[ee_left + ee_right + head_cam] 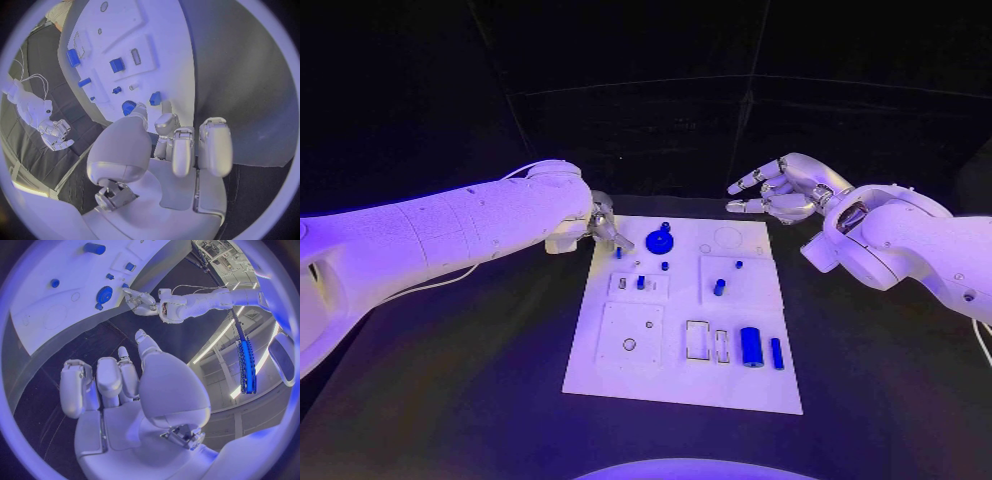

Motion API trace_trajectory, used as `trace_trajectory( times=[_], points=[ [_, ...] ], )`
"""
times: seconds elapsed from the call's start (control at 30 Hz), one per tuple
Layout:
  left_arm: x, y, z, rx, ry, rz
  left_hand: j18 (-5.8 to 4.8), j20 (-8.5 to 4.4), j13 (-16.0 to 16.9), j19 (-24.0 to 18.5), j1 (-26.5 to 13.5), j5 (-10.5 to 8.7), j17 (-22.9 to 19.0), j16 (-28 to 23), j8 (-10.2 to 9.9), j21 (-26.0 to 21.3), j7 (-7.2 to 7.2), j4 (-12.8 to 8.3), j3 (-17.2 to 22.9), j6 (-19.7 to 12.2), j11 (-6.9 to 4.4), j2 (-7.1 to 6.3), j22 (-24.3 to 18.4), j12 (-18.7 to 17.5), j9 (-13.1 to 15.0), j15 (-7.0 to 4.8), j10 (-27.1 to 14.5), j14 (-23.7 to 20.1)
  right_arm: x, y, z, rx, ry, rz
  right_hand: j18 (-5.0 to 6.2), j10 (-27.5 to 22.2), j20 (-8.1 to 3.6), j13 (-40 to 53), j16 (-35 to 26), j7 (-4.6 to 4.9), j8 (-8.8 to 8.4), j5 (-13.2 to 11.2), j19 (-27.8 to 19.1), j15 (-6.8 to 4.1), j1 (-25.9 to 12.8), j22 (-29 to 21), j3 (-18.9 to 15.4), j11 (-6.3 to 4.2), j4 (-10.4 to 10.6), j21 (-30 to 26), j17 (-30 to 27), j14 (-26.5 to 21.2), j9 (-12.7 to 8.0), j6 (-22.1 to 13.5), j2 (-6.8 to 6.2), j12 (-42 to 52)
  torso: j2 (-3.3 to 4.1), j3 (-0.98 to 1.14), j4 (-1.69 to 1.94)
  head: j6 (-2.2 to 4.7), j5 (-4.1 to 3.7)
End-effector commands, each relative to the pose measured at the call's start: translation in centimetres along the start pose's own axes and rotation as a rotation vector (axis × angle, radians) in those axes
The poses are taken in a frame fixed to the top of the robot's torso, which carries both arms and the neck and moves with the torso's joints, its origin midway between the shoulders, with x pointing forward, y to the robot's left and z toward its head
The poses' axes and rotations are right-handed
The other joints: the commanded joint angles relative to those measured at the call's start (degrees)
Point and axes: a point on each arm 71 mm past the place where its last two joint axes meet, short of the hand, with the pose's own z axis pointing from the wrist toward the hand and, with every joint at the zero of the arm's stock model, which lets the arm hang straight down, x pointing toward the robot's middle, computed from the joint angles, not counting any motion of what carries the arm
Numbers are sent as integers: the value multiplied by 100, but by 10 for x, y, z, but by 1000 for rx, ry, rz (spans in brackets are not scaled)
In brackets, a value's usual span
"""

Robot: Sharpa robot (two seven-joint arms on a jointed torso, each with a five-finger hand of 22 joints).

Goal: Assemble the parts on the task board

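While the left hand [596,228] is hovering over the board's [682,385] far corner, fingers curled on nothing, the right hand [783,190] is hanging beyond it, fingers apart.

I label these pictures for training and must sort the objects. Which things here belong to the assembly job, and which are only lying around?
Job:
white board
blue gear
large blue cylinder
small blue cylinder
blue peg
left hand, at the board's far corner
right hand, holding nothing

Not the job:
black table
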Motion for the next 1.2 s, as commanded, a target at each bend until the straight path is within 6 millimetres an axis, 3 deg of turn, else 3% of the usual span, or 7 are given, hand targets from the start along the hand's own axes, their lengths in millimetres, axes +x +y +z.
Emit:
trace_trajectory(
  times=[0.03,0.4,1.0,1.13,1.2],
  points=[
    [1,-2,0,13,11,16,-54,34,-7,96,81,-4,1509,18,-15,-3,-4,-15,-25,48,21,-2,245,-5,-18,39,-23,605,0,2,0,-13,6,-2,100,1,-12,128,-23,-8,30,26,-25,-24,-58,440,-17,-11,-3,-28,7,14,-10,24,11,-10,0,2,-3,-5,1],
    [2,-5,0,25,6,14,-55,25,-5,99,383,-1,1509,18,-18,-4,-14,-129,39,109,10,212,255,13,-119,30,-19,605,0,2,1,-13,6,-2,100,2,-12,128,-25,-9,31,32,-24,-25,-49,441,-15,-12,-7,-28,5,14,-10,22,19,-9,2,2,-1,-18,-2],
    [4,-8,0,26,15,21,-57,23,-13,101,538,-1,1509,18,-6,-2,-22,-228,88,147,4,289,265,13,-165,27,-22,605,0,2,1,-11,6,-2,100,2,-12,128,-25,-9,31,32,-24,-25,-49,441,-15,-12,-7,-28,5,14,-10,22,19,-9,2,2,-3,-41,-10],
    [4,-8,0,25,12,19,-55,9,-19,101,901,4,1509,18,-2,-4,-60,-458,330,152,-30,498,269,9,-200,4,-26,605,0,2,1,-10,5,-2,100,2,-12,128,-25,-9,31,32,-24,-25,-49,441,-15,-12,-7,-28,5,14,-10,22,19,-9,2,-1,-2,-46,-9],
    [4,-8,0,25,11,19,-54,-15,-31,101,1276,7,1509,18,-22,-7,-91,-725,611,113,-61,625,270,-10,-234,-24,-44,605,0,2,1,-10,5,-2,100,2,-12,128,-25,-9,31,32,-24,-25,-49,441,-15,-12,-7,-28,5,14,-10,22,19,-9,4,1,-3,-47,-9]
  ],
)
